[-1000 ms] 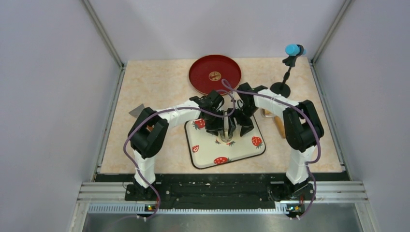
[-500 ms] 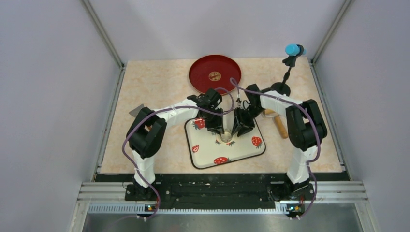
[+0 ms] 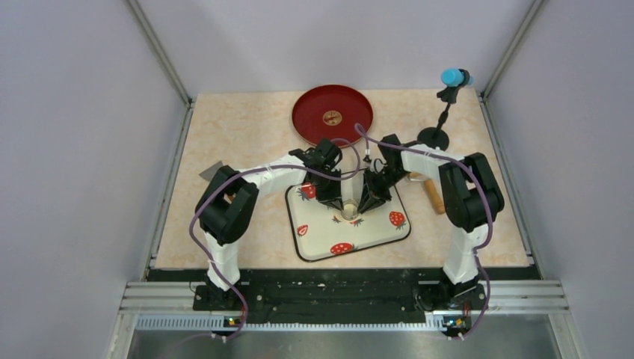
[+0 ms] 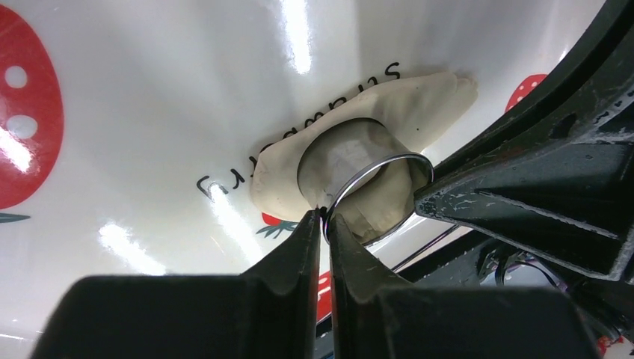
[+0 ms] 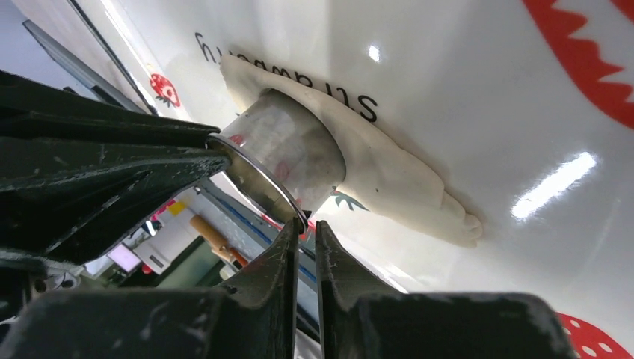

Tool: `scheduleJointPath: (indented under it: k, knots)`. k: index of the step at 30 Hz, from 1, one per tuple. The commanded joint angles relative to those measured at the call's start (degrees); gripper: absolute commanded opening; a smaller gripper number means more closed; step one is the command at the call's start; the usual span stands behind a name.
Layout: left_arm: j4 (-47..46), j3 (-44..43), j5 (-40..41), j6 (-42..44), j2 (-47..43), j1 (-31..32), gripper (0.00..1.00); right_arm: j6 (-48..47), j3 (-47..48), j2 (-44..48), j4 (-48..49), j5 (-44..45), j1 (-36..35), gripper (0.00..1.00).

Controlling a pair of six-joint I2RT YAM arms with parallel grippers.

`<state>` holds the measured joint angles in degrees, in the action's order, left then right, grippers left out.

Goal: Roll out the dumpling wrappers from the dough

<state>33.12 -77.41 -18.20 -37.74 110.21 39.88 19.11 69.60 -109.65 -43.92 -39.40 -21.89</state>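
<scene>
dough (image 4: pixel 426 101): flat sheet on the strawberry tray (image 4: pixel 149 90), metal ring (image 4: pixel 348 157) standing on it | left gripper (image 4: pixel 323 218), right gripper (image 5: pixel 305 224): both just closed, each pinching the ring's rim from opposite sides | meaning: probably ready to press out one wrapper

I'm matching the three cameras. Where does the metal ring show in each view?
Top external: metal ring near picture centre, on the strawberry tray.
Left wrist: ring just right of centre.
Right wrist: ring just left of centre.
Shared landmark: the dough beneath it.
</scene>
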Motion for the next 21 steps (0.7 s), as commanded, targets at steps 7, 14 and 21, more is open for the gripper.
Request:
scheduleJointPath:
  k: [7, 14, 21]
  knots:
    - [-2.98, 4.19, -0.41, -0.01, 1.55, -0.05, 0.0, -1.45, -3.42, -3.74, 2.32, 1.42, -0.08, 0.0]
    - [-4.83, 7.87, -0.28, -0.51, 2.39, -0.06, 0.0, -1.24, -6.96, -5.53, 3.98, 4.31, -0.08, 0.0]
    - [-6.1, 10.75, -0.56, -0.96, 3.31, -0.05, 0.0, -1.01, -8.6, -6.59, 3.96, 7.53, -0.11, 0.0]
